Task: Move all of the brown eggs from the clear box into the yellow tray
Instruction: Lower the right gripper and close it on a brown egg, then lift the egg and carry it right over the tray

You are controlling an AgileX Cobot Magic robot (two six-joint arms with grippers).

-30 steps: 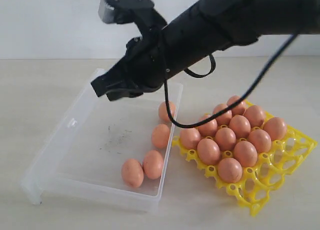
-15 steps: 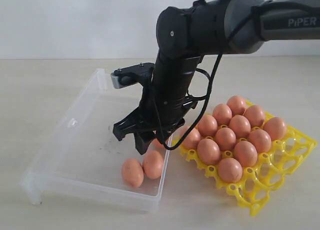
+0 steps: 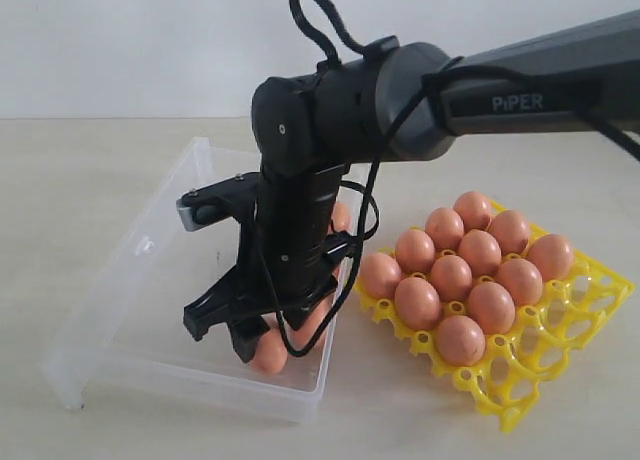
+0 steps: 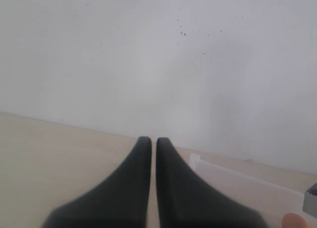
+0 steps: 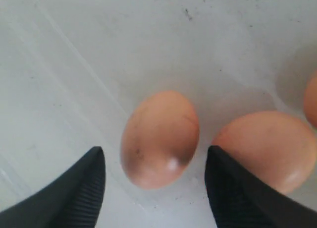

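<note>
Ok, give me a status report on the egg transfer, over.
Right gripper open, straddling a brown egg in the clear box, not yet gripped. Left gripper shut, holding nothing. Neighbouring egg crowds one finger.

Table point(image 3: 70, 170): you see a pale beige, matte top.
Wall point(image 3: 120, 40): plain white, rising from the table's far edge.
Specks point(image 4: 181, 32): you can spot a few dark dots on the wall, high above the table.
</note>
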